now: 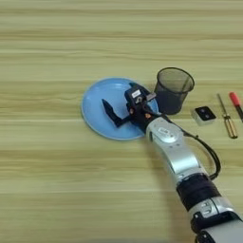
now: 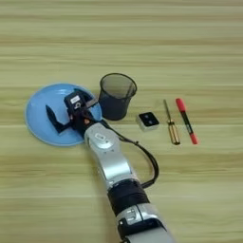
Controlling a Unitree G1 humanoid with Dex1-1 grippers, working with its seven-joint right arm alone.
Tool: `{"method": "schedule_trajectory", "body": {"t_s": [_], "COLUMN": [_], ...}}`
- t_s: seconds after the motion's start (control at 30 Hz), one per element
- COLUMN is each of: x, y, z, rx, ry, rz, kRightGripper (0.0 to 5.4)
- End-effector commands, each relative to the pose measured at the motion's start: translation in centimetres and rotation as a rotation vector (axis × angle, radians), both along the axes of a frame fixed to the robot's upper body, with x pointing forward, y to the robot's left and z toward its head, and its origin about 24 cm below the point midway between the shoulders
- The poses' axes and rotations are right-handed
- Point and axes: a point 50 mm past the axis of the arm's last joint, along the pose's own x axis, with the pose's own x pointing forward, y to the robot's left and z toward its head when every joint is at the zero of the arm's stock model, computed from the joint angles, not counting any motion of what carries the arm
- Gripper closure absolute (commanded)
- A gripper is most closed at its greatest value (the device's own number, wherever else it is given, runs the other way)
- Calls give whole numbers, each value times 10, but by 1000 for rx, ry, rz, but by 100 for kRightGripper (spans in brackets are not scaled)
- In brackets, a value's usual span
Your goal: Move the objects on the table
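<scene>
The black two-fingered hand (image 1: 121, 107) is spread wide over the round light-blue plate (image 1: 97, 118) on the light wooden tabletop (image 1: 57, 190), just left of the dark mesh cup (image 1: 173, 90).
</scene>
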Motion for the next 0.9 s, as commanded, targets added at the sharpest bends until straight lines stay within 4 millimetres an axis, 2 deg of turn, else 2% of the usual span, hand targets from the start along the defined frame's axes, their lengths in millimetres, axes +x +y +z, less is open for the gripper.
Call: {"method": "schedule_trajectory", "body": {"t_s": [0.03, 0.17, 0.33, 0.57, 0.73, 0.9], "x": [8, 1, -22, -35, -46, -58], "y": [5, 5, -2, -42, -75, -100], "z": [41, 59, 81, 102, 102, 96], "rx": [31, 63, 100, 105, 84, 60], "ry": [-152, -208, -288, -355, -363, -347], "rz": [14, 21, 34, -86, -196, -289], "kRightGripper": [6, 6, 6, 6, 6, 6]}}
